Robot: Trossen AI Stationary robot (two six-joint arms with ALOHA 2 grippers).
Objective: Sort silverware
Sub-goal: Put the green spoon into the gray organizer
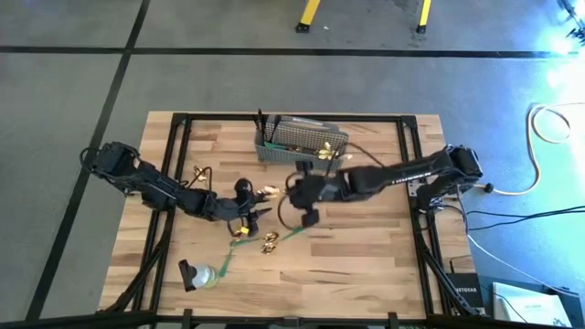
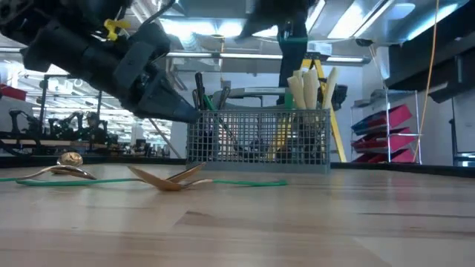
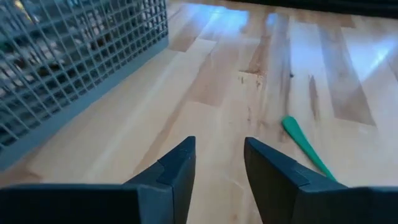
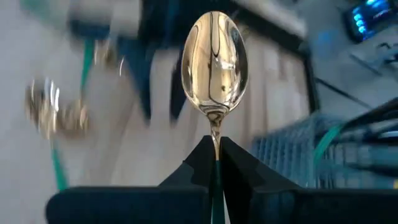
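While clamped tight on the neck of a gold spoon [image 4: 214,62], bowl standing up clear of the fingertips, right hand [image 4: 216,163] carried above the middle of the desk [image 1: 366,265], just in front of the grey mesh basket [image 1: 302,142] at the far edge. Left hand [image 3: 219,171] partly open, nothing between the fingers, low over bare wood near the basket and the green handle of a spoon. Sorting judged partly done: dark forks [image 2: 199,89] already upright at one end of the basket, cream-handled knives [image 2: 308,87] upright at the other. Left to do: held spoon still to be dropped in, plus loose gold spoons [image 1: 271,242] lying near the middle of the desk toward the front edge, two of them plain in the low view with their green handles. Cannot tell whether any spoons already stand inside the basket.
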